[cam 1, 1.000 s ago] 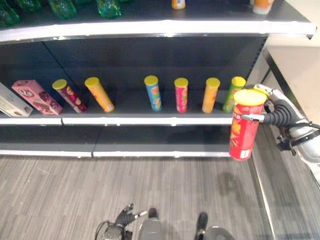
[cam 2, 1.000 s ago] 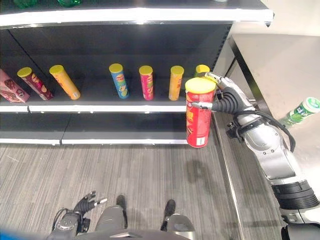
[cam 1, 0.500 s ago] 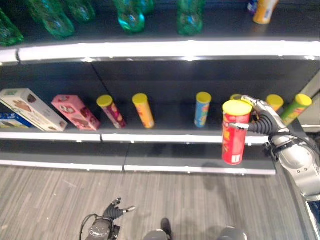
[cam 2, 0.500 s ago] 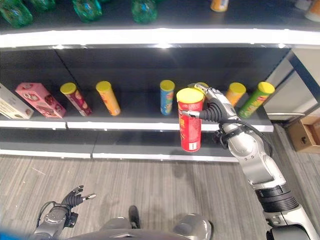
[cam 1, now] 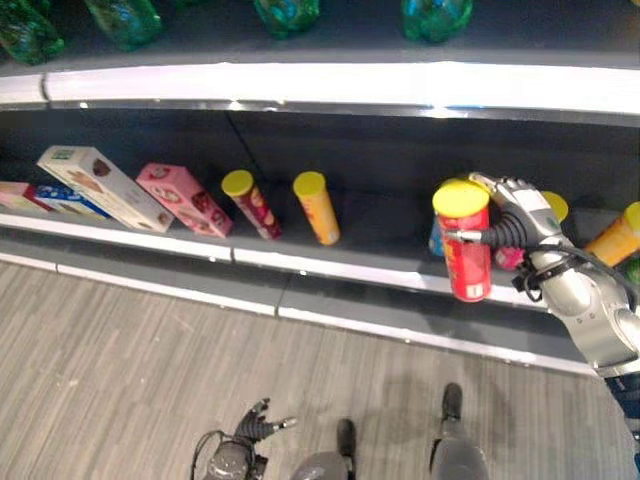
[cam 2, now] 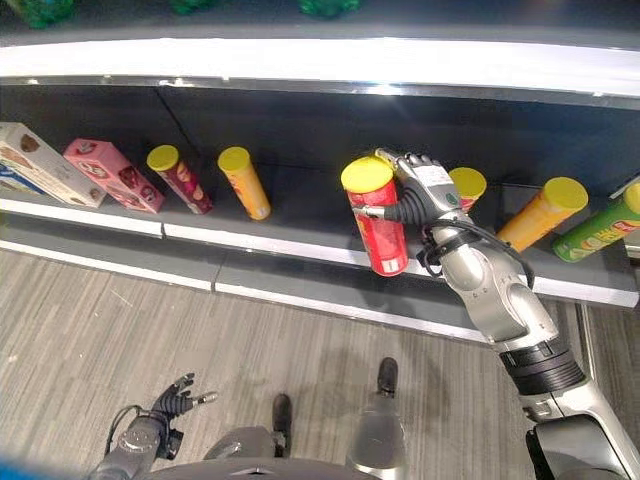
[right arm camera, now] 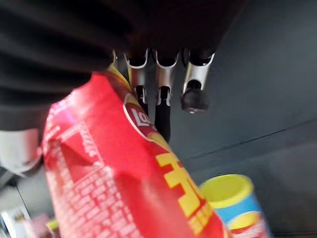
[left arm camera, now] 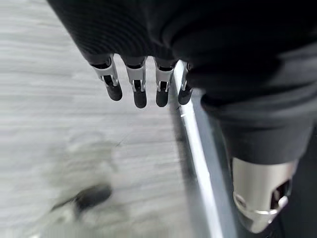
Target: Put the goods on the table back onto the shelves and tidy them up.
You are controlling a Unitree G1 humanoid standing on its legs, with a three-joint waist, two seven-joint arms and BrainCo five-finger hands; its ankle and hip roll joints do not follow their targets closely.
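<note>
The red can (cam 2: pixel 378 225) is covering most of a blue can (right arm camera: pixel 242 206) standing behind it on the middle shelf (cam 2: pixel 300 255), and the robot's right hand (cam 2: pixel 418 195) is partly masking a pink can (cam 1: pixel 508 257) beside it. The green bottles (cam 1: pixel 285 12) on the upper shelf are being cut off at the top edge. The right arm is reaching forward from the right, and the right hand is grasping the red can near its yellow lid, fingers (right arm camera: pixel 163 94) curled round the body; the can is hanging nearly upright, just in front of the shelf edge. The left hand (cam 2: pixel 172 400) is hanging low near the floor (cam 1: pixel 120 370), fingers relaxed and holding nothing. Further left on the shelf, a dark red can (cam 2: pixel 180 180), an orange can (cam 2: pixel 245 183) and a pink box (cam 2: pixel 108 172) are standing upright.
</note>
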